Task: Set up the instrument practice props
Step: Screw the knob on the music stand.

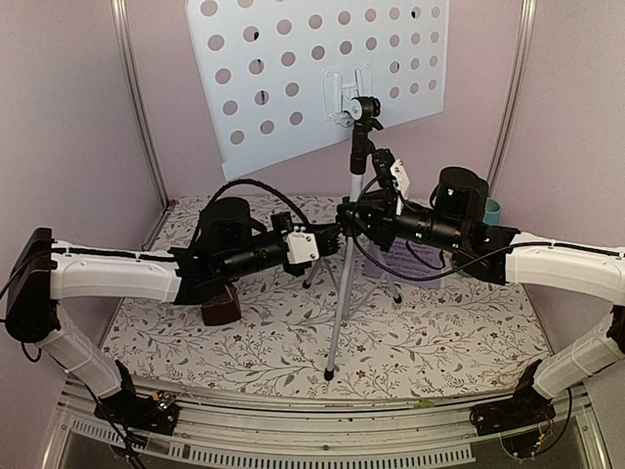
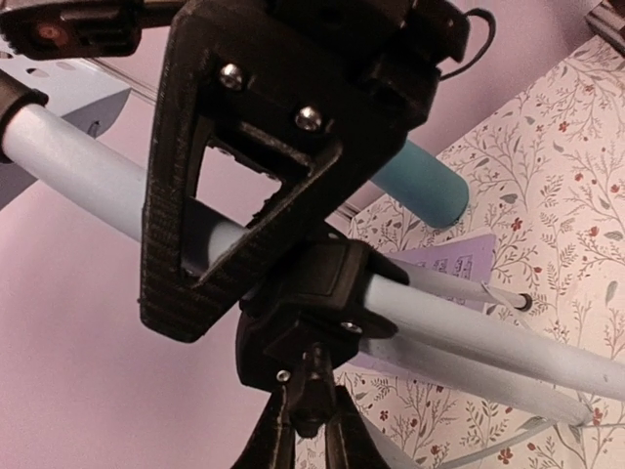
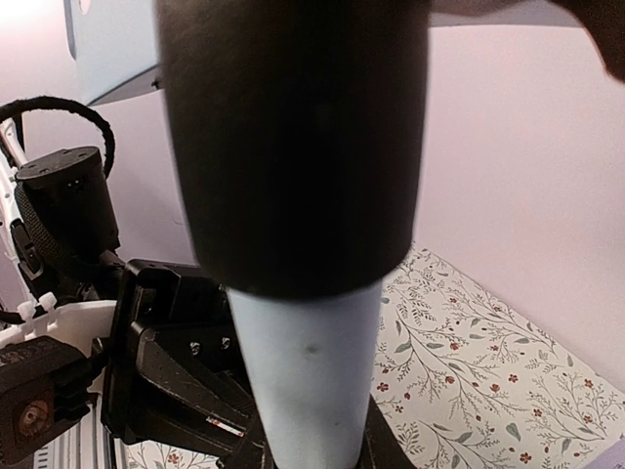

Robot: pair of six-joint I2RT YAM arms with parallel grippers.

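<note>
The music stand stands upright mid-table, its pale-blue perforated desk (image 1: 312, 68) tilted above a pole and silver tripod legs (image 1: 337, 322). My right gripper (image 1: 354, 217) is shut on the pale-blue pole (image 3: 308, 362), which runs between its fingers (image 3: 312, 454). My left gripper (image 1: 332, 237) is at the black tripod hub (image 2: 322, 293), its two fingers (image 2: 309, 401) closed on a small black knob under the hub. A lilac sheet-music page (image 1: 415, 259) lies flat behind the legs. The dark-red-brown metronome (image 1: 222, 305) sits on the cloth under my left arm.
A teal cup (image 1: 493, 208) stands at the back right, behind my right arm, and lies close behind the hub in the left wrist view (image 2: 420, 181). Floral cloth (image 1: 439, 342) covers the table. Lilac walls close in on three sides.
</note>
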